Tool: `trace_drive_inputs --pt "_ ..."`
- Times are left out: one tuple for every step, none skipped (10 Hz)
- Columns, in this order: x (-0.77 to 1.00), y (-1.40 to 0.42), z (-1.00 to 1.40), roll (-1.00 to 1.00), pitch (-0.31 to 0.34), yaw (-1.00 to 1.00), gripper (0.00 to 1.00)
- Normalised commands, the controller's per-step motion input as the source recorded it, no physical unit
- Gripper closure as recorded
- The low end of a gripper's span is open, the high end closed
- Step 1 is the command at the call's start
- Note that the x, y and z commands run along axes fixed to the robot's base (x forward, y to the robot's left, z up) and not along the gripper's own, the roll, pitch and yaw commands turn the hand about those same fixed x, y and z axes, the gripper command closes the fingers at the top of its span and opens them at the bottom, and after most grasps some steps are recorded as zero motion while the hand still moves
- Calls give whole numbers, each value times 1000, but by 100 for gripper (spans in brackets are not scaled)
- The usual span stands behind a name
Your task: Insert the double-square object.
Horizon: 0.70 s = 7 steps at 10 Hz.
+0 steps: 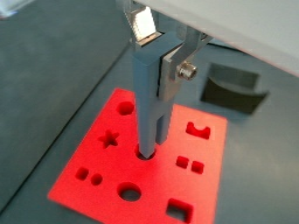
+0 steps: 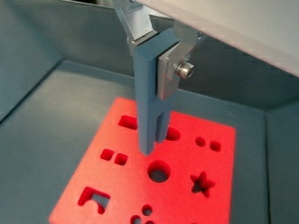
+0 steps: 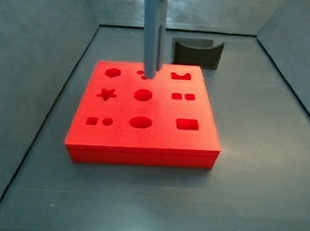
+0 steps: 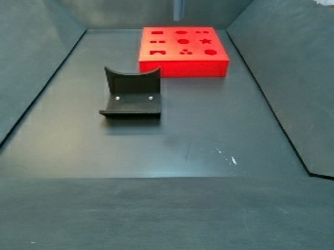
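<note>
Gripping double-square object (image 1: pixel 152 96) upright, end effector (image 1: pixel 163 48) above red block (image 1: pixel 105 179).

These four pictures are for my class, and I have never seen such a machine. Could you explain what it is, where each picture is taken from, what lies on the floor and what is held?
It is a robot arm ending in a gripper with two flat silver fingers. Two pictures come from cameras on the arm's wrist, looking down past the gripper. Two come from cameras fixed beside the workspace.

On the dark floor lies a flat red block with shaped holes: circles, a star, squares. Beside it, apart from it, sits a dark grey curved block.

The gripper, above the red block, is shut on the double-square object, a tall slim blue-grey peg. It stands upright, its lower end in the air above the block. In a side view, the gripper is out of frame.
</note>
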Motion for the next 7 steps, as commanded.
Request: trace_drive_inputs --pt "0 0 -197 0 0 -1000 100" --pt "49 0 -111 0 0 -1000 100" --pt "211 0 -103 0 0 -914 100" --pt "214 0 -131 0 0 -911 100" --pt "20 0 -114 0 0 -1000 100" --pt "0 0 -129 0 0 -1000 100" --pt "0 0 -129 0 0 -1000 100"
